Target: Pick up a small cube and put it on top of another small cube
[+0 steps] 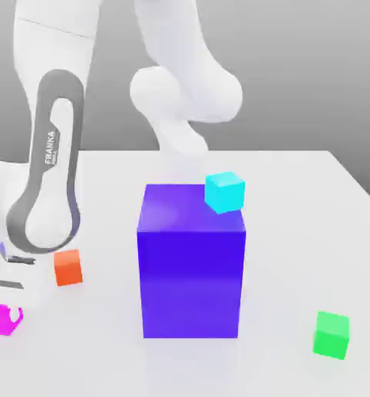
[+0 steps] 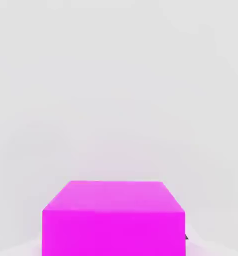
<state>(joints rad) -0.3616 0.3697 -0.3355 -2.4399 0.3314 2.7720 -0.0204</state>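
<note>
Gripper (image 1: 3,298) low at the table (image 1: 296,233), finger spread unclear; magenta cube (image 1: 1,319) right under the hand, arm bent down.

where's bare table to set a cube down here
Free: the front strip between the big blue block and the green cube, and the exterior view's right side behind the green cube. Crowded: the exterior view's left, where the arm, orange cube and magenta cube sit close.

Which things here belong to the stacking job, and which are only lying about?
Belong to the job:
magenta cube, close under the hand camera
orange cube
cyan cube
green cube

Only lying about:
large blue block
</note>
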